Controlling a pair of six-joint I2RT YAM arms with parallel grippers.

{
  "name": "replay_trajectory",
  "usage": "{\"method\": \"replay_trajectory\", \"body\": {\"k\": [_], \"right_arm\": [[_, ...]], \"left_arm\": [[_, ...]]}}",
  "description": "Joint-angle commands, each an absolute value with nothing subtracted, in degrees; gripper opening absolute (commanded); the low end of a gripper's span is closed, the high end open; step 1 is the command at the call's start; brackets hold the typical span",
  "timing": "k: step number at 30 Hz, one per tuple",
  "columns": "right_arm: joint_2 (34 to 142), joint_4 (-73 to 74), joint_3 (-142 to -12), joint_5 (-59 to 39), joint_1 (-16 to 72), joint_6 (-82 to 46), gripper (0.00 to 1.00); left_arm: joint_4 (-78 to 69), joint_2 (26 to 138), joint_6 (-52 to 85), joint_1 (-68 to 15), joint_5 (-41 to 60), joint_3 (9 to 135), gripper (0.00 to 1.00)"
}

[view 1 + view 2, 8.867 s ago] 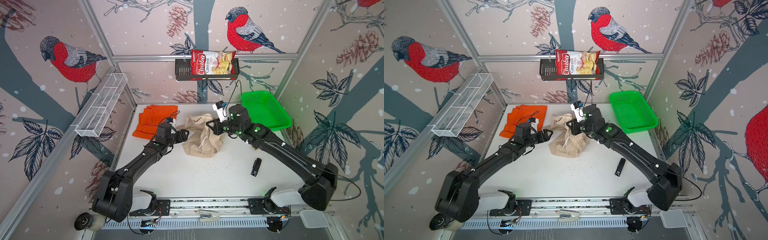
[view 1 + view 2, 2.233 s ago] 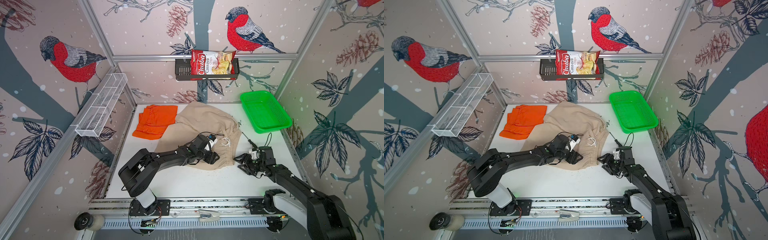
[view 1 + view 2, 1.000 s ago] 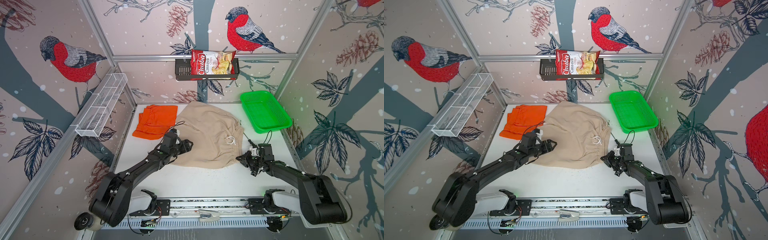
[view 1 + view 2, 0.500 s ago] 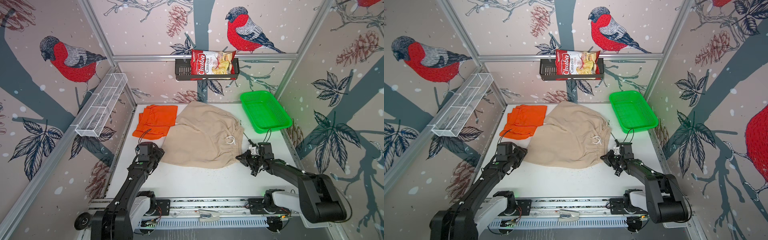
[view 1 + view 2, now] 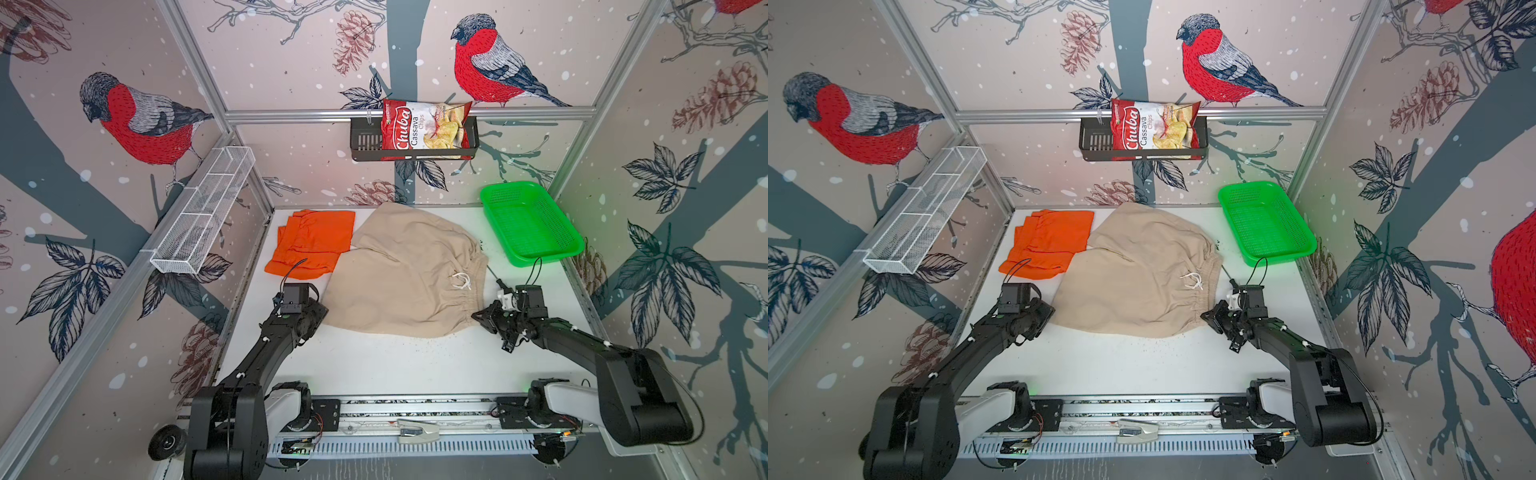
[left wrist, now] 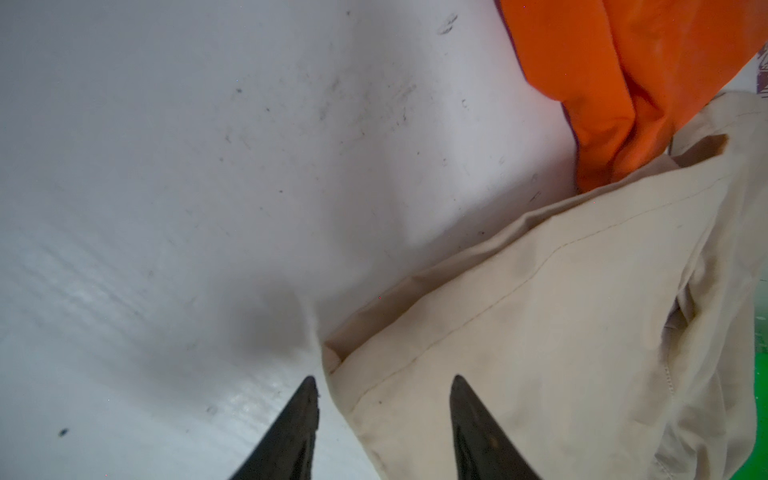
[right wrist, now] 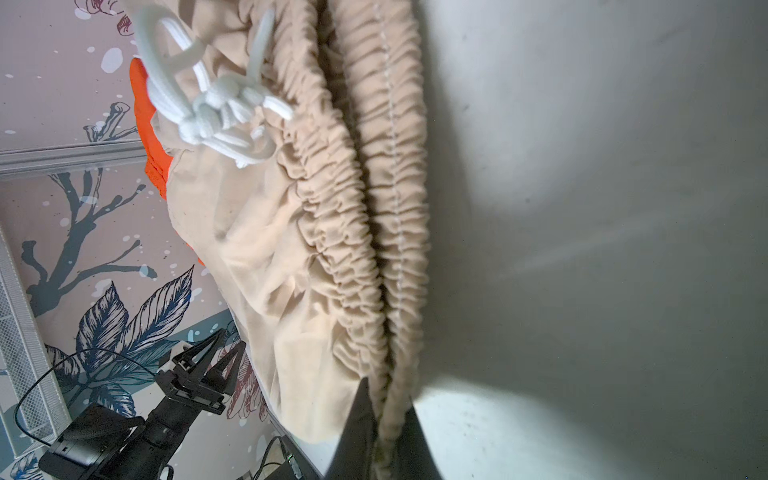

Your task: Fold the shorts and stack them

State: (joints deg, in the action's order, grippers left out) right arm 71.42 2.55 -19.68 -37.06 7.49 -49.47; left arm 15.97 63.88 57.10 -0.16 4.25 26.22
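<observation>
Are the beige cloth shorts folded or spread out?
Spread out: the beige cloth shorts lie flat across the white table, no part doubled over.

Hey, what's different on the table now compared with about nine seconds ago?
The beige shorts, bunched mid-table between both grippers then, now lie spread flat. The right gripper pulled back to the near right, shut on their waistband. The left gripper swung to their near hem corner, jaws open around it. The orange shorts and green basket stayed put.
</observation>
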Motion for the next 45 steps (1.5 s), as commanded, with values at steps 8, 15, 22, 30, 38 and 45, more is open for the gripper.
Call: {"method": "replay_trajectory", "body": {"k": [8, 15, 22, 30, 38, 45], "right_arm": [[71.54, 1.86, -20.10, -37.26, 7.47, -48.47, 0.11], [71.54, 0.95, -19.95, -36.98, 7.47, -47.95, 0.10], [70.09, 0.03, -20.26, -36.56, 7.42, -48.16, 0.10], [66.58, -3.50, -20.17, -35.88, 8.46, -48.56, 0.10], [55.80, -11.59, -18.76, -34.07, 10.69, -51.04, 0.10], [51.11, -15.91, -30.22, -32.33, 9.19, -48.74, 0.07]], "left_arm": [[13.32, 69.12, 55.57, 0.00, 3.43, 25.70, 0.39], [11.10, 73.25, 54.77, 0.08, 2.05, 26.25, 0.18], [13.38, 73.27, 54.05, 0.08, 2.81, 28.35, 0.00], [20.77, 63.20, 54.54, 0.02, 1.89, 28.39, 0.00], [24.79, 49.62, 52.74, 0.02, 1.33, 28.57, 0.00], [26.78, 52.27, 46.15, 0.00, 0.35, 39.96, 0.00]]}}
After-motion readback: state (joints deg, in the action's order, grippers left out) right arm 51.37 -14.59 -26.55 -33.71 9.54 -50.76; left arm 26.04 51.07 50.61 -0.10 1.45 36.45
